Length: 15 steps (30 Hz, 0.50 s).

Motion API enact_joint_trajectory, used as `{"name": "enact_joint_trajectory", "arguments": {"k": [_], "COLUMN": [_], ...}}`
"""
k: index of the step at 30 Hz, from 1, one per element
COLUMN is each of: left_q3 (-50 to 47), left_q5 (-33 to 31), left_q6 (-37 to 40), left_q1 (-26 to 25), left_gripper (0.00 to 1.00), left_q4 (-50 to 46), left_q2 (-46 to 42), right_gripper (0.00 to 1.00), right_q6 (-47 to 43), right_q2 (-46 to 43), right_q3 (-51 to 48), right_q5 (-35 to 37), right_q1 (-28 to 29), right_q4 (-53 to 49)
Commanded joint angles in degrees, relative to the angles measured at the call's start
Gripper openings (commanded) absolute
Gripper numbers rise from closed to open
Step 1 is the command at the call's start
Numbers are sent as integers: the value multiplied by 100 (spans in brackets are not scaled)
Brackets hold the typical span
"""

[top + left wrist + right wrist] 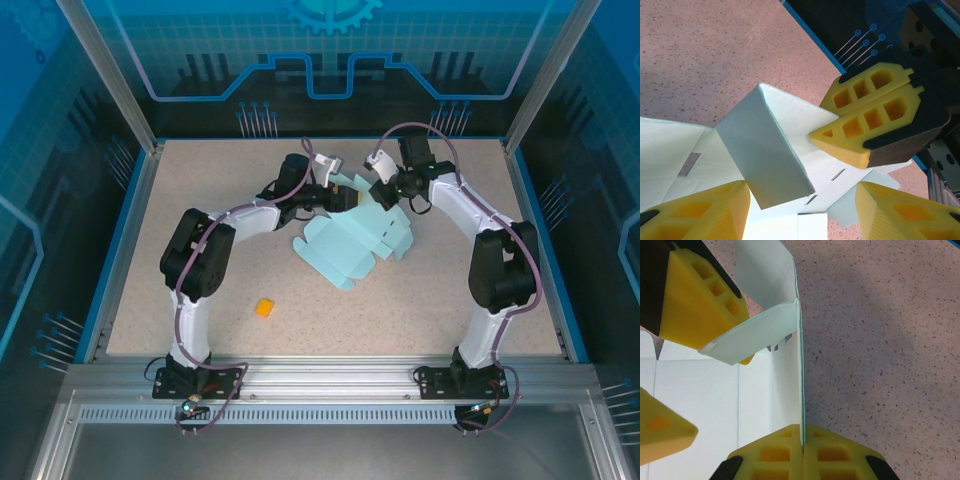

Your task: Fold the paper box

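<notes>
Roughly, going from the left: a small orange block lay by itself on the speckled table, on the near side and well apart from the card. The left arm extended toward the table's middle. The left gripper sat at the far left edge of the paper box, with its jaws part-way apart and not closed on anything. From the left wrist camera, its two yellow fingers stood either side of a raised flap, which was folded up off the sheet and leaned between them. The flap's lower corner was just beside one finger, and the other finger was clear of it. Could not tell whether a pad actually touched the card.

The paper box was pale blue and mostly a flat die-cut sheet. It lay near the centre of the table, slightly toward the far side, between the two grippers. Slots and crease lines were visible on the flat part.

The right gripper was pinched tight on the box. A thin upright panel ran edge-on straight into the seam between its two yellow fingers. That panel stood vertical along the sheet's right edge, with bare table beyond it. The right arm curved in from the near right.
</notes>
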Motion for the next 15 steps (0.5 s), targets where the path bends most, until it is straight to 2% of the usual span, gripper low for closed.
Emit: {"name": "enact_joint_trajectory", "arguments": {"k": [1, 9, 15], "left_q3": [-223, -917, -1746], "left_q5": [-150, -900, -1501], "left_q6": [372, 517, 222], "left_q1": [20, 263, 581], "left_gripper": [60, 61, 61], "left_q4": [-24, -198, 103], "left_q2": [-398, -990, -1611], "right_gripper": [0, 1, 0], "right_q6": [-65, -363, -737], "right_q2": [-44, -234, -290], "right_q3": [62, -23, -41], "right_q5": [-36, 247, 1067], "right_q1": [-56, 14, 306], "right_q4": [-45, -74, -31]}}
